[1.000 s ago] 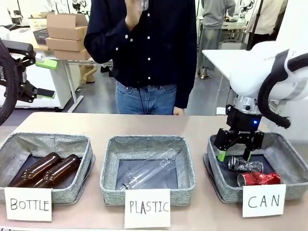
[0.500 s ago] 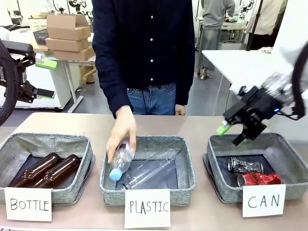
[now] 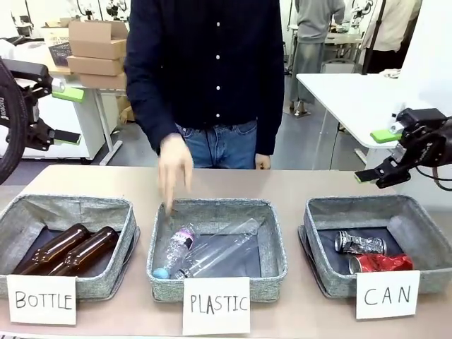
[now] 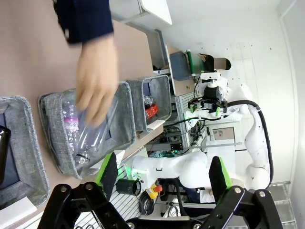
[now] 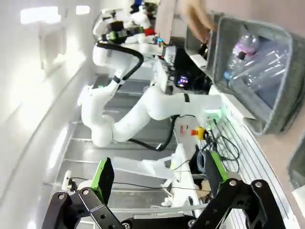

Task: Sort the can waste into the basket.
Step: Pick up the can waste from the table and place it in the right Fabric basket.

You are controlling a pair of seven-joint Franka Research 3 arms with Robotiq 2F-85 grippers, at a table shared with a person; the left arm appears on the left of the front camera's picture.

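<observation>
Cans, front view: red can (image 3: 379, 263) and dark printed can (image 3: 359, 243) lie side by side in the basket (image 3: 421, 224) carded "CAN", well below and inward of the right hand (image 3: 387, 155).
Right hand, front view: raised beyond the basket's far right corner, jaws apart, holding nothing.
Left hand, front view: (image 3: 62, 111) high at the far left, open, empty.
Person's hand, front view: (image 3: 174, 164) over the middle bin (image 3: 274, 246), clear bottles inside.
Left wrist view: green pads (image 4: 108, 172) spread, nothing between; worktop (image 4: 33, 67) far ahead.
Right wrist view: pads (image 5: 102, 179) apart, empty.
Progress: both cans appear binned; judged complete, no can visible elsewhere.
</observation>
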